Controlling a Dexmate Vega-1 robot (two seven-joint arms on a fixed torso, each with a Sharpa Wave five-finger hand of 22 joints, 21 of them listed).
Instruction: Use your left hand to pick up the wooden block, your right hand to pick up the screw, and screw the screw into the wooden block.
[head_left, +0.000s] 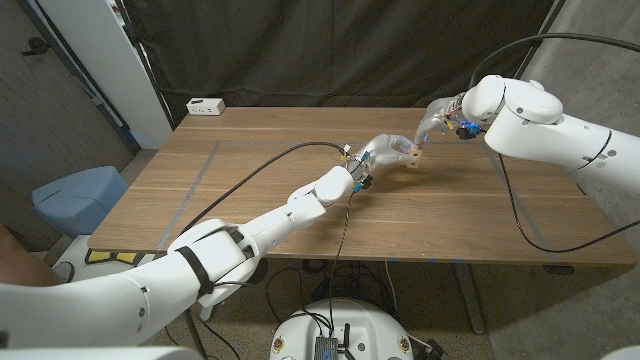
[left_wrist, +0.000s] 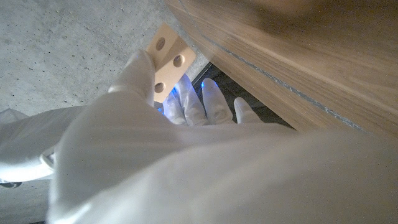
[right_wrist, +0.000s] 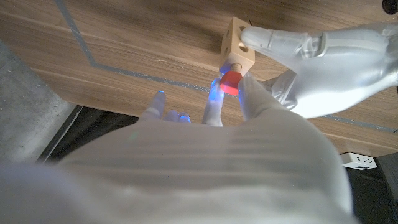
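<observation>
My left hand (head_left: 384, 150) holds the small pale wooden block (head_left: 413, 156) well above the table's middle right. In the left wrist view the block (left_wrist: 166, 58) shows several round holes and sits pinched at the fingertips of that hand (left_wrist: 143, 118). My right hand (head_left: 437, 121) comes in from the right and meets the block. In the right wrist view a red-headed screw (right_wrist: 231, 81) is pinched by the right hand (right_wrist: 211, 109) and pressed against one face of the block (right_wrist: 236, 45), while the left hand (right_wrist: 323, 62) grips the block from the other side.
The wooden table (head_left: 250, 195) carries grey tape lines and a black cable (head_left: 250, 175) running to the left arm. A white power strip (head_left: 205, 105) lies at the far left corner. A blue seat (head_left: 78, 195) stands beside the table's left edge.
</observation>
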